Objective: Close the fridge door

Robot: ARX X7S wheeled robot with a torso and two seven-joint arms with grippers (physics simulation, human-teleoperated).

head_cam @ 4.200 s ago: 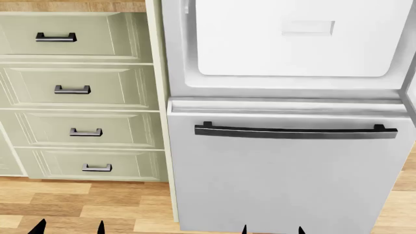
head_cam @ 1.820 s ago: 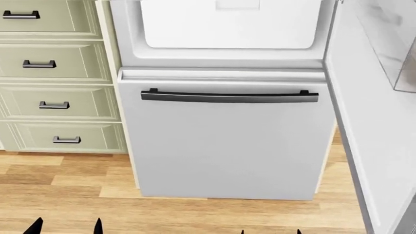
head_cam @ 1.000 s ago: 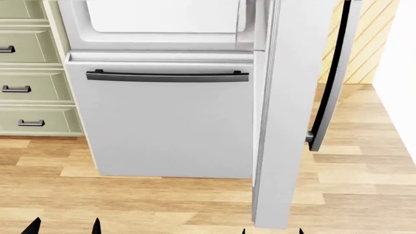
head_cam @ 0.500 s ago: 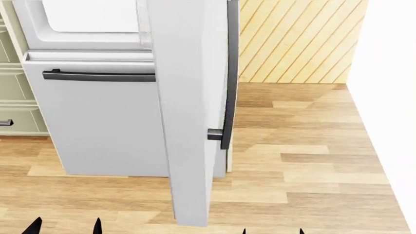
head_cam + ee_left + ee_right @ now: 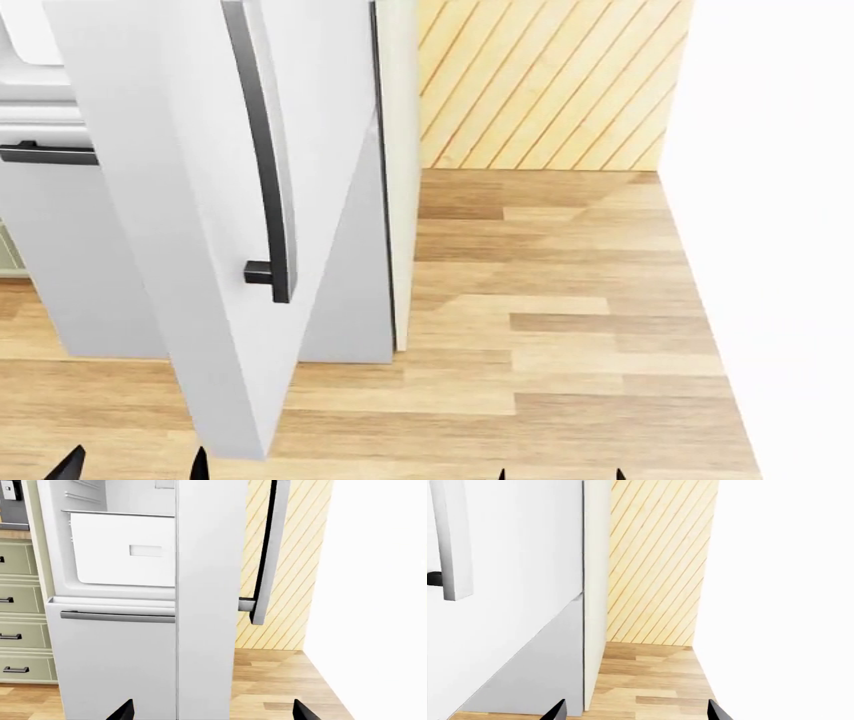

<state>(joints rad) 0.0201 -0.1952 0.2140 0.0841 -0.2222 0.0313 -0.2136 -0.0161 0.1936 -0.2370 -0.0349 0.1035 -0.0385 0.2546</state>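
Observation:
The fridge door (image 5: 174, 200) stands open, swung out toward me, its outer face showing with the long black bar handle (image 5: 260, 150). In the left wrist view the door (image 5: 207, 605) is edge-on, its handle (image 5: 265, 545) on the far side and the white inner bin (image 5: 127, 555) of the fridge beside it. The right wrist view shows the door's outer face (image 5: 514, 555) and handle (image 5: 452, 540). My left gripper (image 5: 134, 468) (image 5: 212, 712) and right gripper (image 5: 561, 474) (image 5: 636, 712) are open, empty and short of the door.
The lower grey drawer front (image 5: 113, 660) with its horizontal black handle (image 5: 117, 616) sits below the open compartment. Pale green cabinet drawers (image 5: 13, 600) lie beyond it. A slatted wooden wall (image 5: 534, 80) and a white wall (image 5: 774, 200) bound the wooden floor (image 5: 534, 330) on the right.
The head view has swung right: fridge and drawers slid left. The door, first seen from inside, then edge-on, now shows its outer face and handle. Both grippers keep their place.

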